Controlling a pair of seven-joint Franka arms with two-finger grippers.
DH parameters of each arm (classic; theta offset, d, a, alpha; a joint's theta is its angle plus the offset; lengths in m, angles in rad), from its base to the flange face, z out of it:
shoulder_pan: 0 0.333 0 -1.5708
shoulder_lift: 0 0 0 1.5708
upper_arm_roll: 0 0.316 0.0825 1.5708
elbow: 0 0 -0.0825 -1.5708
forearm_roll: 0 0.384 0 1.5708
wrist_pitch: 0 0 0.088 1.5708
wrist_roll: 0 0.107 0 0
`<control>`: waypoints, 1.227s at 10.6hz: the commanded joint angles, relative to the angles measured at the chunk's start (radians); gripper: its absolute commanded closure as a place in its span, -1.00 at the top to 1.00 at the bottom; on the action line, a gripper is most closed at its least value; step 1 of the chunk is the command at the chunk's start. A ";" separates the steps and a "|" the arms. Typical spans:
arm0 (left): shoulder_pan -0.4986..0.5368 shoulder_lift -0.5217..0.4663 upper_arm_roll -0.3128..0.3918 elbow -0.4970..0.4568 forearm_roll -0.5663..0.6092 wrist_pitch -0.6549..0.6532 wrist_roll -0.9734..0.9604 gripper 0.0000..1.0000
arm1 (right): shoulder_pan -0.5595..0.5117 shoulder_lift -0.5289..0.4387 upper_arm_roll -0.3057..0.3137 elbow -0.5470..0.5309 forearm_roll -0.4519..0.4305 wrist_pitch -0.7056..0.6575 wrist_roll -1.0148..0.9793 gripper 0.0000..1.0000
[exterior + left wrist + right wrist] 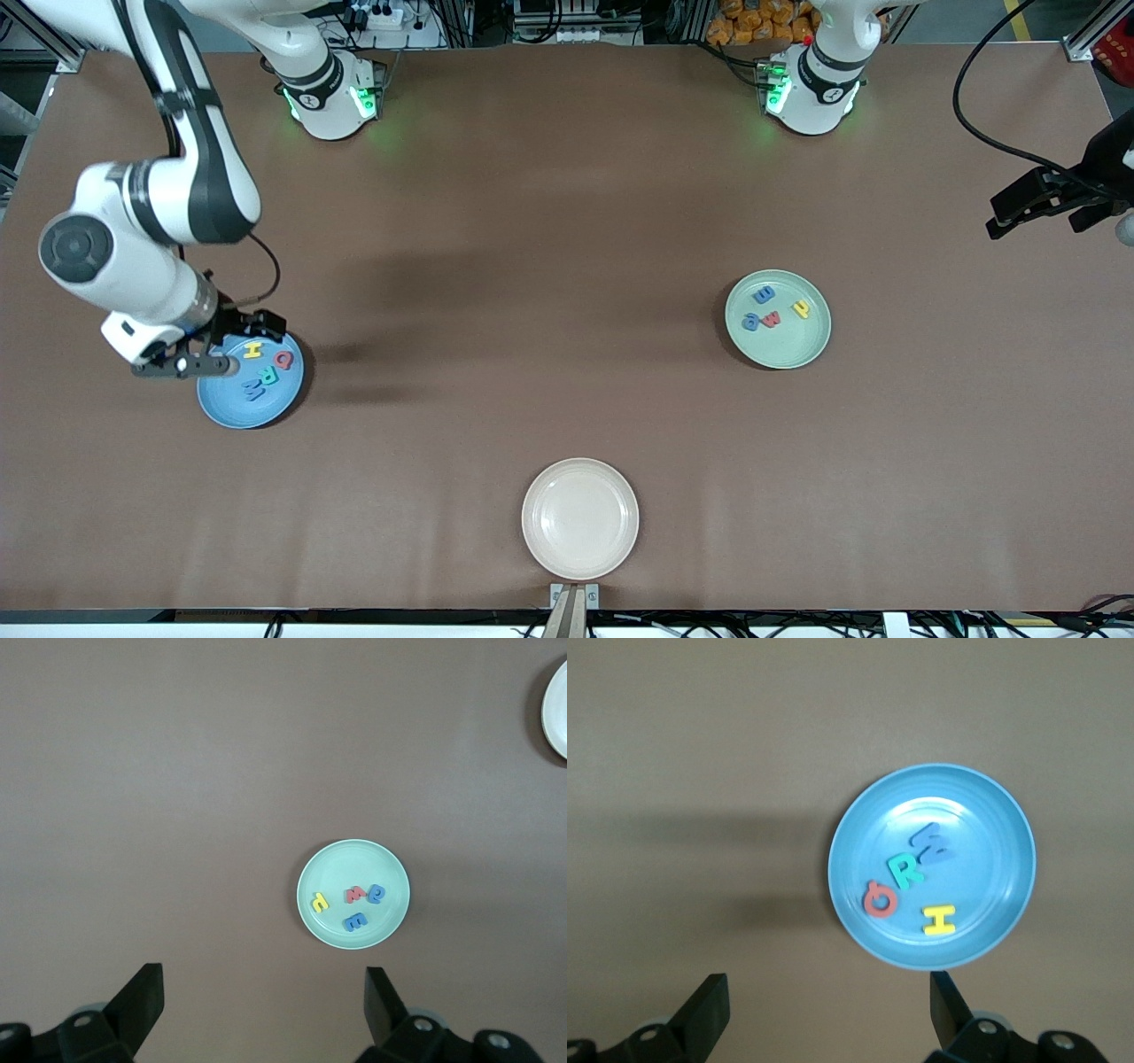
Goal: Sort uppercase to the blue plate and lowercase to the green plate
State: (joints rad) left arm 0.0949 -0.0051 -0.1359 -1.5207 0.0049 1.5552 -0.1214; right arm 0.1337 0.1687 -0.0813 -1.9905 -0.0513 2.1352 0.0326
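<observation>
Tabletop blue plate [232, 405] under right claw [232, 341]

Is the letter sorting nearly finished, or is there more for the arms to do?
It looks finished. The blue plate holds the capitals H, Q, R and M; the green plate holds four small letters. Nothing is in hand: the right gripper hangs open over the blue plate, and the left gripper waits open at its end of the table. The cream plate holds nothing.

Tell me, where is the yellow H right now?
The yellow H lies in the blue plate toward the right arm's end of the table, beside the red Q.
</observation>
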 commanded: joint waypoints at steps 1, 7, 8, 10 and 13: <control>0.005 -0.009 0.012 0.011 -0.029 -0.020 0.020 1.00 | -0.034 -0.138 0.034 -0.036 -0.024 -0.038 0.007 1.00; 0.005 -0.006 0.001 0.013 -0.022 -0.020 0.019 1.00 | -0.082 -0.193 0.031 0.388 0.045 -0.439 -0.086 1.00; 0.005 -0.006 0.001 0.013 -0.022 -0.020 0.019 1.00 | -0.076 -0.190 0.031 0.445 0.045 -0.502 -0.086 1.00; 0.005 -0.006 0.001 0.013 -0.020 -0.018 0.016 1.00 | -0.075 -0.202 0.038 0.476 0.047 -0.570 -0.083 1.00; 0.005 -0.006 0.001 0.013 -0.019 -0.018 0.016 1.00 | -0.078 -0.201 0.032 0.521 0.048 -0.624 -0.085 1.00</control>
State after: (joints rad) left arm 0.0955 -0.0061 -0.1357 -1.5185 0.0003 1.5538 -0.1214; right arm 0.0743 -0.0451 -0.0549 -1.5044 -0.0203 1.5455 -0.0408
